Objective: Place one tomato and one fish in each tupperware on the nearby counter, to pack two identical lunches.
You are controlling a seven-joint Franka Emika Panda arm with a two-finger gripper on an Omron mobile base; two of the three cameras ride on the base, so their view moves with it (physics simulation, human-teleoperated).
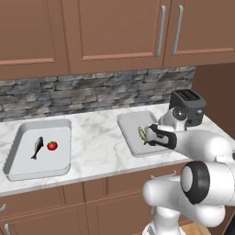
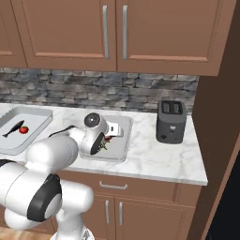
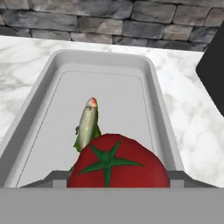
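My gripper [image 1: 148, 137] hangs low over the right tupperware [image 1: 126, 133] and is shut on a red tomato [image 3: 118, 164], which hides the fingertips in the hand view. The yellowish green fish [image 3: 89, 124] lies lengthwise on that tray's floor [image 3: 113, 96], just beyond the tomato. In the right base view a bit of red tomato [image 2: 107, 139] shows under the hand. The left tupperware [image 1: 27, 160] on the marble counter [image 1: 96, 142] holds the dark grey fish [image 1: 37, 148] and the other tomato [image 1: 52, 145] side by side.
A black toaster [image 1: 187, 106] stands on the counter to the right of the right tray, with a gap between. A stone backsplash [image 1: 92, 94] and brown wall cabinets rise behind. The counter's right end meets a dark wall [image 2: 220, 140].
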